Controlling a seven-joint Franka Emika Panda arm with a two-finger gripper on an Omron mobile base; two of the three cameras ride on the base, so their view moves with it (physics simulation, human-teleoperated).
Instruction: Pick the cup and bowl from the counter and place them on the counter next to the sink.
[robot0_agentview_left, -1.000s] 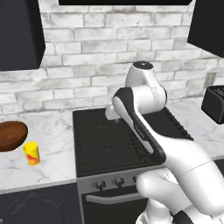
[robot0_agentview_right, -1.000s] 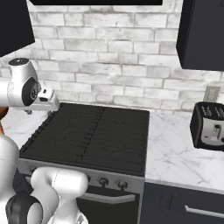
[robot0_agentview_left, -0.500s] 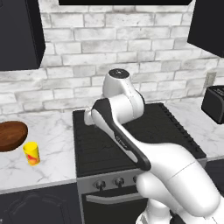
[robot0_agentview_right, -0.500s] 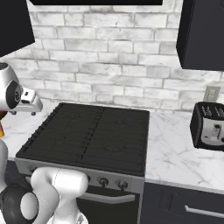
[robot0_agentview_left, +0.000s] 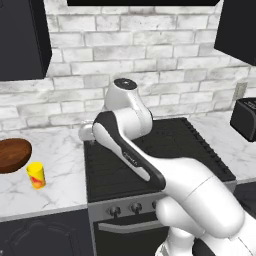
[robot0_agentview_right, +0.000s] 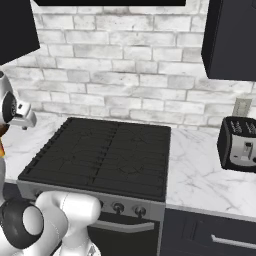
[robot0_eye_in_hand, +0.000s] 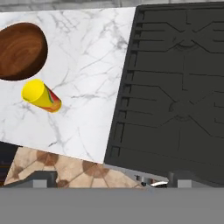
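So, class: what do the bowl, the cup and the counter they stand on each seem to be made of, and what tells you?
Bowl: looks like dark reddish-brown wood with a soft sheen; faint grain streaks show inside.
Cup: smooth and matte yellow with a red-orange pattern on its side; plastic or glazed ceramic, the look leaves it open.
Counter: appears to be polished white marble, judging by the irregular grey veining.

In my left base view, the cup (robot0_agentview_left: 36, 175) stands on the counter (robot0_agentview_left: 60, 165) at lower left, the bowl (robot0_agentview_left: 12, 154) just behind it, the stovetop (robot0_agentview_left: 150, 155) to their right.
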